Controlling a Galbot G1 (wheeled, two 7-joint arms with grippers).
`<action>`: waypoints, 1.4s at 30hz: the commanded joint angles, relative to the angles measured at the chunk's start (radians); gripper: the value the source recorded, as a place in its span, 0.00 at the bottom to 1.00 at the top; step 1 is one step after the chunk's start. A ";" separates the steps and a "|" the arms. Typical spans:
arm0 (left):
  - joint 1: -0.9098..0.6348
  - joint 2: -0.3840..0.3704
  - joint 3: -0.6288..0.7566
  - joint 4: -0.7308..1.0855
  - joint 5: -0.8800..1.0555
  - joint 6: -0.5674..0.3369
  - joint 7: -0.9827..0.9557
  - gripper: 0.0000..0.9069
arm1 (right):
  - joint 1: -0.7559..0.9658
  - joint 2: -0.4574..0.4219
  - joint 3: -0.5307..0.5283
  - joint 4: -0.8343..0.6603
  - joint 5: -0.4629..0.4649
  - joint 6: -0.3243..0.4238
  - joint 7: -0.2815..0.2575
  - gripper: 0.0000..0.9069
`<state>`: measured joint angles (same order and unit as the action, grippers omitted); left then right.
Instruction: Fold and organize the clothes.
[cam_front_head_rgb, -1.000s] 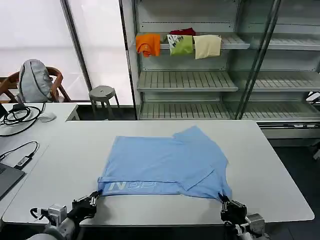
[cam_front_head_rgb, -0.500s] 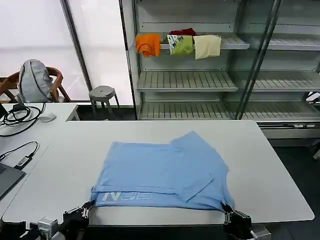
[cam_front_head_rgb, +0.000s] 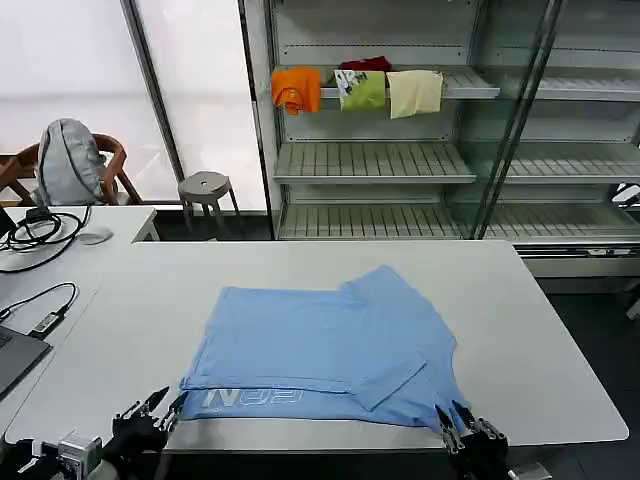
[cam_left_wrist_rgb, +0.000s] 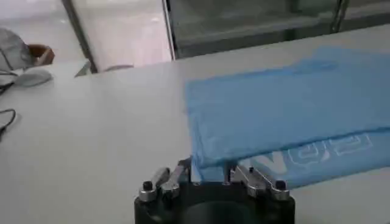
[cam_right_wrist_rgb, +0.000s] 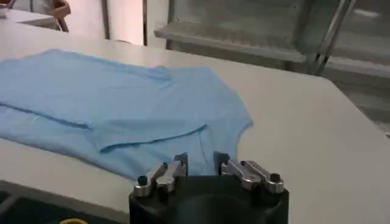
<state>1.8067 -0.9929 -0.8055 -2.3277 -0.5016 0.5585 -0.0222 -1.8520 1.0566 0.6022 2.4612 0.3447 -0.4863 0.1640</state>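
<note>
The light blue T-shirt (cam_front_head_rgb: 320, 345) lies partly folded on the white table (cam_front_head_rgb: 540, 330), its near hem close to the front edge. Pale lettering (cam_front_head_rgb: 250, 398) shows along that hem on the left. My left gripper (cam_front_head_rgb: 160, 408) is open at the shirt's near left corner, and in the left wrist view the T-shirt (cam_left_wrist_rgb: 286, 109) has that corner lying between the spread fingers of the left gripper (cam_left_wrist_rgb: 210, 173). My right gripper (cam_front_head_rgb: 460, 420) is open at the near right corner. In the right wrist view the T-shirt (cam_right_wrist_rgb: 109, 103) reaches into the gap of the right gripper (cam_right_wrist_rgb: 201, 163).
A metal shelf unit (cam_front_head_rgb: 380, 160) behind the table holds orange (cam_front_head_rgb: 296, 88), green (cam_front_head_rgb: 362, 90) and cream (cam_front_head_rgb: 414, 92) cloths. A stool (cam_front_head_rgb: 205, 187) stands behind the table. A side table (cam_front_head_rgb: 60, 250) at the left carries cables and a laptop corner.
Both grippers pulled the shirt's near hem toward the front edge of the table, then opened and let go of its corners. The shirt now rests flat.
</note>
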 joint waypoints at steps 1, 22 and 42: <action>-0.173 0.051 0.019 0.011 -0.072 -0.057 -0.031 1.00 | 0.179 -0.030 0.023 -0.022 0.065 0.018 0.041 1.00; -0.735 0.162 0.325 0.446 -0.261 -0.032 -0.009 1.00 | 1.184 0.088 -0.492 -0.699 0.213 -0.094 0.293 1.00; -1.072 0.111 0.596 0.862 -0.261 -0.027 0.093 1.00 | 1.394 0.244 -0.532 -1.193 0.192 -0.091 0.206 1.00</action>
<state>0.9326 -0.8735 -0.3453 -1.6934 -0.7577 0.5304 0.0025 -0.5519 1.2575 0.1034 1.4384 0.5371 -0.5739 0.3864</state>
